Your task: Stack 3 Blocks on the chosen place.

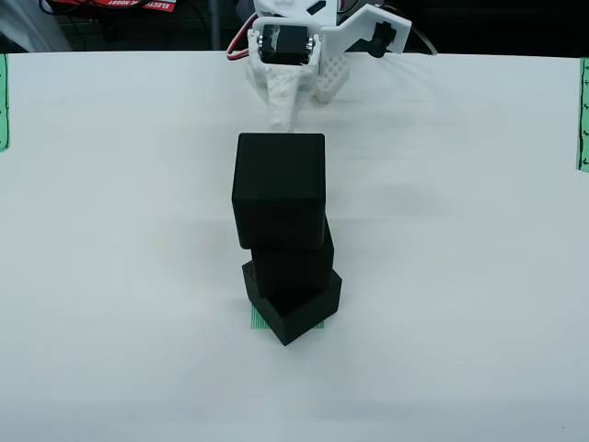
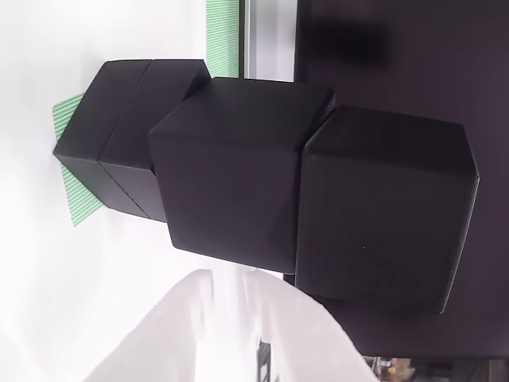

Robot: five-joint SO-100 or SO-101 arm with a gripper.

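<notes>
Black blocks (image 1: 281, 189) stacked, striped patch (image 1: 258, 320) mostly hidden

The three blocks (image 1: 281, 189) look like matt black plastic, smooth-faced, with a faint sheen along the edges in the close side view. The counter (image 1: 110, 230) is a smooth, matt white sheet. The striped patch (image 2: 75, 199) looks like flat printed paper. The hand (image 1: 293, 92) is white plastic with a rough, printed-looking texture.
</notes>
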